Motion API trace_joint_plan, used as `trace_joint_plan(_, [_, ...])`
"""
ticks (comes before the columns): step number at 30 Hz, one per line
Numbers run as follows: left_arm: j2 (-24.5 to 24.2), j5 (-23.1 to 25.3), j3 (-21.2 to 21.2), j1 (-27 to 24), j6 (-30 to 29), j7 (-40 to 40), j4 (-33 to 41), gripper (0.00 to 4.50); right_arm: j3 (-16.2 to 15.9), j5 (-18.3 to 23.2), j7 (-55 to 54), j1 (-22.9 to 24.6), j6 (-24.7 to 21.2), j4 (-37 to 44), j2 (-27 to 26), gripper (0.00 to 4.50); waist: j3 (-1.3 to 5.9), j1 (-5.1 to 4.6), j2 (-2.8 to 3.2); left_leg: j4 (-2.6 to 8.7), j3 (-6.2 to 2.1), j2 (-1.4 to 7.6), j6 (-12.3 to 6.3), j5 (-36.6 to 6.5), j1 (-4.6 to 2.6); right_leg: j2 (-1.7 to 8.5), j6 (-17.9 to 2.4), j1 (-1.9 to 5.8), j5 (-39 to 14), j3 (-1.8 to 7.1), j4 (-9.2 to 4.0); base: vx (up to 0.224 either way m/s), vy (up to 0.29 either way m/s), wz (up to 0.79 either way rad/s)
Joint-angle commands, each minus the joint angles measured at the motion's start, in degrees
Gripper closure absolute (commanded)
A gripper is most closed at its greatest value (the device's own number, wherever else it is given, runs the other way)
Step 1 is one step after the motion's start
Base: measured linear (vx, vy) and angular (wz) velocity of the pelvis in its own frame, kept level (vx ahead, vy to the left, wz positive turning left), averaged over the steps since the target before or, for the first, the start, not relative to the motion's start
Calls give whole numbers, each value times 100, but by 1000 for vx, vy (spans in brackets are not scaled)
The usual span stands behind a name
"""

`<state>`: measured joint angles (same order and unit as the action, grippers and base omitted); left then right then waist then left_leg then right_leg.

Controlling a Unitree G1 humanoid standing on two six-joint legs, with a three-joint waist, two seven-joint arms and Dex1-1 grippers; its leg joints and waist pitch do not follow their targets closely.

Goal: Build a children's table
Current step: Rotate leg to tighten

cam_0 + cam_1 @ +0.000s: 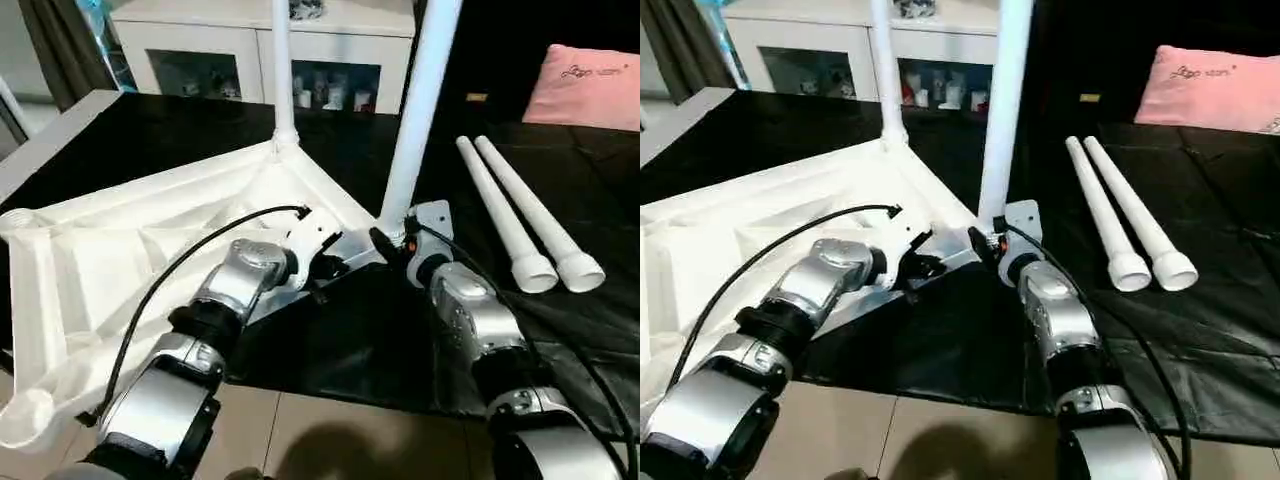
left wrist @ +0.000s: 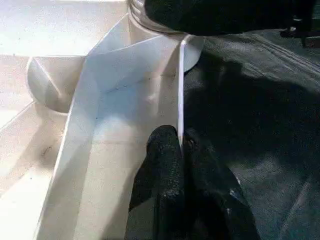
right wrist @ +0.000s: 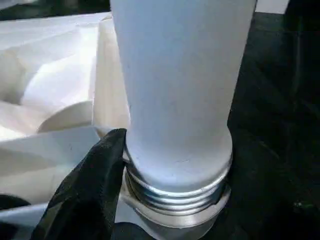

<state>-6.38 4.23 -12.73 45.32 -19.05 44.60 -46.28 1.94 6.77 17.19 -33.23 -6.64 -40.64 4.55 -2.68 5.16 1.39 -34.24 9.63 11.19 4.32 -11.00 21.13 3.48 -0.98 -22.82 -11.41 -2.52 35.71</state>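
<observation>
2 silver, rounded forearms, the left arm and the right arm, with black ring joints between segments. a black cable loops along the left; white wrist brackets carry black textured fingers.

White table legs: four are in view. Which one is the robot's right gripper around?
The upright leg at the tabletop's near corner, clasped at its base by the right gripper. Another leg stands at the far corner; two loose legs lie flat.
</observation>
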Motion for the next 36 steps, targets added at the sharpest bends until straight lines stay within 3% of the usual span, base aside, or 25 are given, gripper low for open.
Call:
trace_joint_plan(1, [53, 33, 66, 316, 149, -298, 207, 450, -250, 188, 240, 255, -159, -241, -365, 121, 368, 3, 10, 399, -42, 147, -213, -695, -31, 426, -1316, 313, -291, 219, -422, 0, 0, 0])
trace_joint_plan(8, [-178, 79, -2, 187, 295, -134, 156, 450, -36, 278, 372, 374, 30, 47, -221, 63, 344, -37, 9, 433, -45, 148, -149, -997, -40, 432, -1241, 312, -760, 227, -480, 0, 0, 0])
trace_joint_plan(12, [-368, 100, -25, 151, 424, 100, 90, 450, -106, 300, 845, 634, 74, 570, 31, 38, 359, -20, -3, 410, -38, 147, -224, -762, -15, 425, -1249, 330, -361, 235, -443, 0, 0, 0])
trace_joint_plan(13, [-531, 88, -72, 109, 523, 385, 78, 450, -165, 352, 1251, 867, 89, 1027, 311, 9, 366, -13, -3, 406, -44, 148, -302, -639, -10, 415, -1263, 342, -92, 226, -428, 0, 0, 0])
trace_joint_plan(16, [-763, 93, -200, 0, 780, 856, 145, 450, -250, 420, 1793, 1113, 119, 1544, 748, 3, 393, 14, 3, 376, -41, 155, -441, -431, -14, 410, -1317, 355, 393, 221, -386, 0, 0, 0])
trace_joint_plan(21, [-1171, 113, -487, -230, 1385, 1780, 297, 450, -444, 520, 2885, 1336, 71, 2147, 1518, 3, 392, 2, 5, 377, -34, 178, -500, -539, -23, 411, -1450, 361, 511, 215, -365, 0, 0, 0])
trace_joint_plan(27, [-1524, 15, -703, -414, 1844, 2713, 520, 450, -595, 639, 3763, 1373, -94, 2442, 2042, 3, 372, 74, 1, 383, -13, 212, -476, -650, -33, 425, -1486, 340, 212, 213, -370, 0, 0, 0])
trace_joint_plan(28, [-1728, 36, -850, -491, 2096, 3171, 620, 450, -855, 648, 4323, 1378, -115, 2582, 2317, 3, 376, 86, -12, 383, -13, 217, -465, -666, -36, 431, -1481, 342, 165, 213, -373, 0, 0, 0])
trace_joint_plan(36, [-1960, -1, -1030, -579, 2341, 3841, 851, 450, -1335, 557, 5308, 1240, 26, 2507, 2509, 3, 365, 131, -40, 386, -2, 231, -440, -678, -30, 441, -1418, 309, -179, 215, -376, 0, 0, 0])
